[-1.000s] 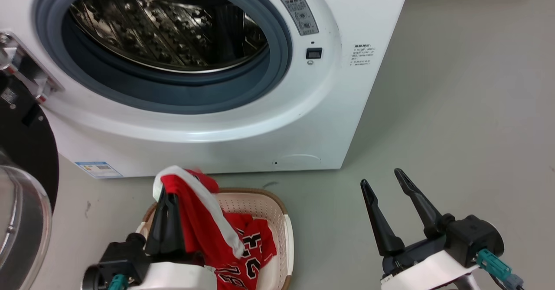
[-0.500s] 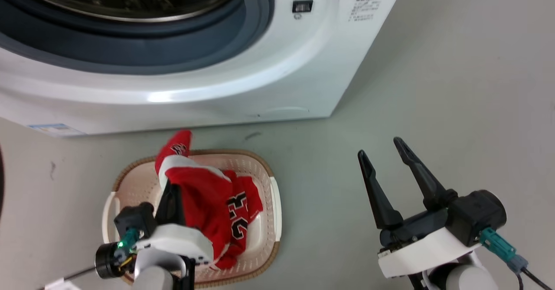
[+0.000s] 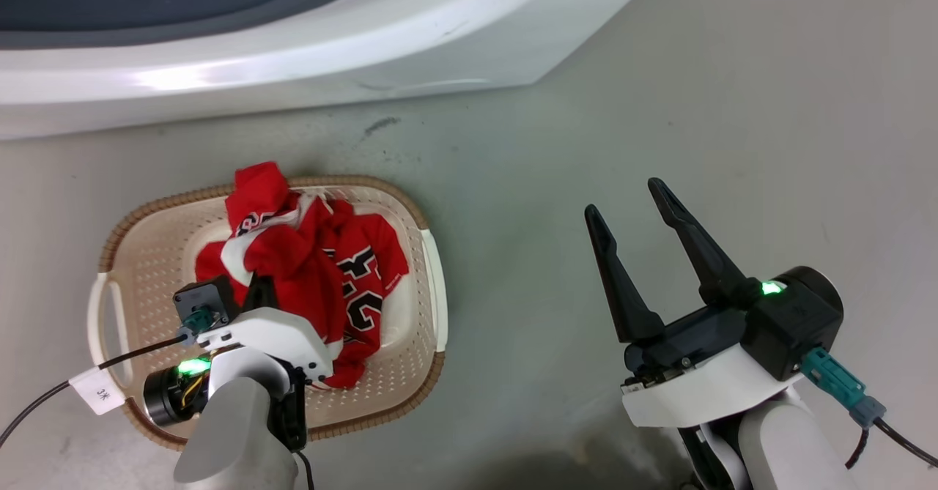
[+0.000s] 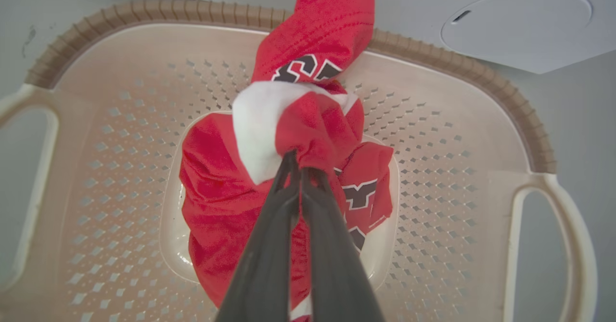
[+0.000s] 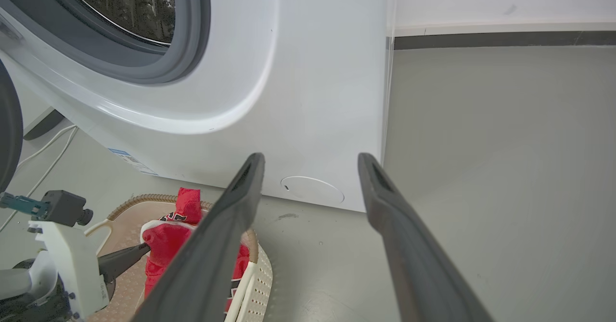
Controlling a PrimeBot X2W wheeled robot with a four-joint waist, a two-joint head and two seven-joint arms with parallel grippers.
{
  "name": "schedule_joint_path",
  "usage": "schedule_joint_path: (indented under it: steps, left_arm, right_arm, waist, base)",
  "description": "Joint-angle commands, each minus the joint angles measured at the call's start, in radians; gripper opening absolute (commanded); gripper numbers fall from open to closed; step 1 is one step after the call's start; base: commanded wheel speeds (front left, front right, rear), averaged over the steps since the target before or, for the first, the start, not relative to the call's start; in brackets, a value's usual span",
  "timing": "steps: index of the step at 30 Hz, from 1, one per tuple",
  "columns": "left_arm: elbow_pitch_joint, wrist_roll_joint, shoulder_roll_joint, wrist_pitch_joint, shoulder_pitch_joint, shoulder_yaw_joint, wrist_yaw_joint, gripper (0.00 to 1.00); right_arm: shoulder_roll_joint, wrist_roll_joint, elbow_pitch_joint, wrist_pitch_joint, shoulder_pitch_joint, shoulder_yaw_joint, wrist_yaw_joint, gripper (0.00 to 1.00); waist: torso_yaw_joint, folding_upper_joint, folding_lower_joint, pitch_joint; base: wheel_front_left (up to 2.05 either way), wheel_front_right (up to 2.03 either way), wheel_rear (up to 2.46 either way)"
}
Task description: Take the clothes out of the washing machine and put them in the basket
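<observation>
Left gripper (image 4: 294, 162) is clamped on the red jersey (image 4: 216, 206), which lies bunched inside the basket (image 4: 110, 100) with one fold reaching the far rim; advise opening only over the centre so nothing spills; right gripper (image 3: 621, 197) idle, fingers spread wide.

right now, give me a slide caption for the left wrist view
Left gripper shut on a bunched red jersey inside the basket, washing machine just beyond.

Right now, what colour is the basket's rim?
Brown, woven-look. The basket rim shows best in the left wrist view.
</observation>
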Motion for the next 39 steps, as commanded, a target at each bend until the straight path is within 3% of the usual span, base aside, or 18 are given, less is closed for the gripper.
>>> schedule_joint_path:
  steps: [1,10,11,12,13,18,25,39]
  left_arm:
    - [0.031,-0.007,0.008,-0.002,-0.019,0.012,-0.005,0.00]
    - [0.258,-0.028,0.018,-0.002,-0.074,0.065,-0.012,0.00]
    - [0.278,-0.032,0.017,-0.002,-0.076,0.068,-0.014,0.12]
    - [0.295,-0.036,0.016,-0.003,-0.076,0.069,-0.017,0.47]
    - [0.311,-0.039,0.015,-0.003,-0.075,0.072,-0.020,1.00]
    - [0.346,-0.057,0.008,-0.002,-0.019,0.091,-0.031,1.00]
    - [0.287,-0.050,-0.001,-0.002,0.087,0.093,-0.056,1.00]
    - [-0.157,-0.023,-0.006,-0.003,0.303,0.048,-0.067,1.00]
  right_arm:
    - [0.001,0.003,0.004,-0.008,-0.020,0.004,0.000,1.00]
    - [0.001,0.010,0.045,-0.027,-0.040,0.009,0.000,1.00]
    - [0.001,0.009,0.050,-0.029,-0.040,0.008,0.000,1.00]
    - [0.001,0.007,0.053,-0.030,-0.039,0.006,0.000,1.00]
    - [0.001,0.006,0.059,-0.031,-0.037,0.004,0.000,1.00]
    - [0.001,-0.002,0.089,-0.030,-0.004,-0.012,0.000,1.00]
    - [0.001,-0.012,0.120,-0.021,0.051,-0.051,0.000,1.00]
    - [0.001,-0.056,0.082,0.042,0.184,-0.160,0.000,1.00]
  waist:
    - [-0.018,0.0000,-0.0002,0.037]
    - [-0.028,0.0000,-0.0002,0.024]
    - [-0.026,0.0000,-0.0002,0.014]
    - [-0.024,0.0000,-0.0002,0.002]
    - [-0.021,0.0000,-0.0002,-0.012]
    - [-0.002,0.0000,-0.0002,-0.126]
    - [0.025,0.0000,-0.0002,-0.308]
    - [0.085,0.0000,-0.0002,-0.559]
  base:
    - [0.00,0.00,0.00]
    - [0.00,0.00,0.00]
    - [0.00,0.00,0.00]
    - [0.00,0.00,0.00]
    - [0.00,0.00,0.00]
    - [0.00,0.00,0.00]
    - [0.00,0.00,0.00]
    - [0.00,0.00,0.00]
